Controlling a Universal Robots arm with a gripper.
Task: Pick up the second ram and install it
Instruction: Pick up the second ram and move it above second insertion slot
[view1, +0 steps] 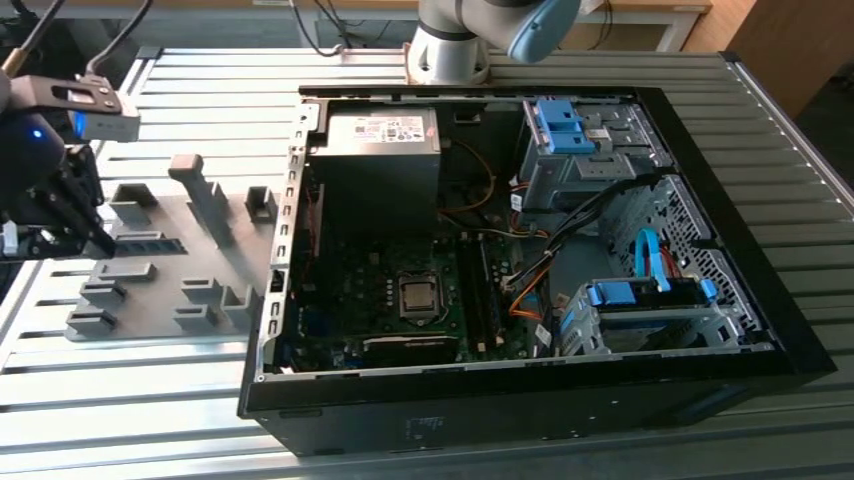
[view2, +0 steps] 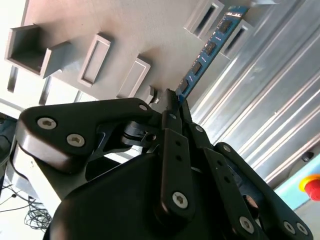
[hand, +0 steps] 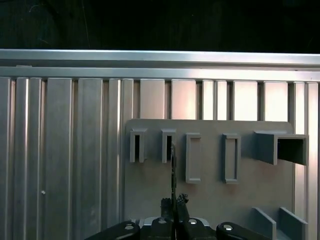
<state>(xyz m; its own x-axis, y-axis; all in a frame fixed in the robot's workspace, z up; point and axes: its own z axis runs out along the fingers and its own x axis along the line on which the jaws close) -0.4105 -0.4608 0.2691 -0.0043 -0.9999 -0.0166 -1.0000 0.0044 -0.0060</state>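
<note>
Closest to the lens in the second wrist view, the gripper (view2: 172, 99) has its two black fingers pressed together on the near end of the memory stick (view2: 211, 46). The stick runs away from them on edge, and its far end sits among the raised blocks of the grey holder plate (view1: 150, 300). Whether it has lifted clear of the plate I cannot tell. Reading the exterior view from its left, the gripper and stick are over the plate, well apart from the open computer case (view1: 534, 385). The case lies on its side on the ribbed metal table (view1: 134, 400) with the motherboard (view1: 347, 270) facing up. Blue drive cages (view1: 641, 295) sit inside the case toward the exterior view's right. I judge the stick to be light and stiff but easily damaged, being a thin board with small chips along its face. It is probably best held across its flat faces near a short end, clear of the chips. A pinch at one end alone could let the long board tip or twist, so the hold needs to be square and firm without crushing.
</note>
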